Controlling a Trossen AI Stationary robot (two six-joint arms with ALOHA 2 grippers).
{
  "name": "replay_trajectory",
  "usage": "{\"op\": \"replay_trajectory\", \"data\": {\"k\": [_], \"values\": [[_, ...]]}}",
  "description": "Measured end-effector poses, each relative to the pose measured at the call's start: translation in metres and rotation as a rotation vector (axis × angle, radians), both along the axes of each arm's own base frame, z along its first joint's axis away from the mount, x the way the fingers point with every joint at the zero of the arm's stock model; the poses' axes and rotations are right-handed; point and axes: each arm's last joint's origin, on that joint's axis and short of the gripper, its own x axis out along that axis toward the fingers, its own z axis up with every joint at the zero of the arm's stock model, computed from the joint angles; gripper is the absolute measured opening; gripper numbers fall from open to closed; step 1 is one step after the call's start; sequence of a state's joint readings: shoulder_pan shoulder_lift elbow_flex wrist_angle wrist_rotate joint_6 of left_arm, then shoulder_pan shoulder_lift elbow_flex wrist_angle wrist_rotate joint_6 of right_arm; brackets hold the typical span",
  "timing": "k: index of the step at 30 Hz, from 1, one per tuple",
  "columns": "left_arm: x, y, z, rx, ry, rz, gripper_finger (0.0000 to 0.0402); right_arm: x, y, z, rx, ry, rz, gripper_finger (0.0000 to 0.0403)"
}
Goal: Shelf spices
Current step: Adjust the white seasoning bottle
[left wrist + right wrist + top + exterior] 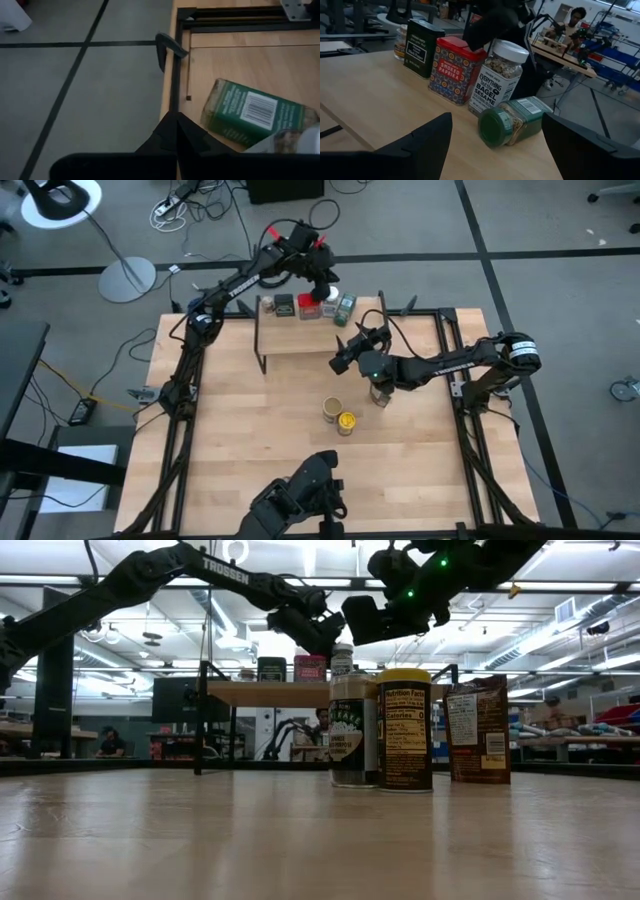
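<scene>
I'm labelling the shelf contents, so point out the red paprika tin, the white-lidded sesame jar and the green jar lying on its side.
Red square paprika tin (456,70), right wrist view, front label.
White-lidded glass sesame jar (497,86), right wrist view, label.
Tipped green jar (494,127), right wrist view, green lid.

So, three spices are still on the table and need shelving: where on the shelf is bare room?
The shelf is bare along its front board, before the row. The back edge is crowded: dark tin, red tin, white-lidded jar and a toppled green jar, with the shut left gripper above.

Red tin (456,70): "SMOKED PAPRIKA"; white-lid jar (499,77): "EVERYTHING BAGEL SESAME"; left arm (215,570): "TROSSEN".
</scene>
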State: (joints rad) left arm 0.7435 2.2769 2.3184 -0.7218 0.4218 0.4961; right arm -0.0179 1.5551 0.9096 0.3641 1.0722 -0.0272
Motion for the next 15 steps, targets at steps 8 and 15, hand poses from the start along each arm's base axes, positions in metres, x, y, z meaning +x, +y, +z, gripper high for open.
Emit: {"op": "replay_trajectory", "data": {"k": [8,15], "values": [[0.009,-0.008,-0.006,0.006,0.011,-0.043,0.0,-0.001,-0.008,0.0,0.003,0.0,-0.016,0.0307],[0.014,-0.01,-0.009,-0.002,0.015,-0.051,0.0,0.0,-0.01,0.0,0.015,-0.01,0.002,0.0307]]}}
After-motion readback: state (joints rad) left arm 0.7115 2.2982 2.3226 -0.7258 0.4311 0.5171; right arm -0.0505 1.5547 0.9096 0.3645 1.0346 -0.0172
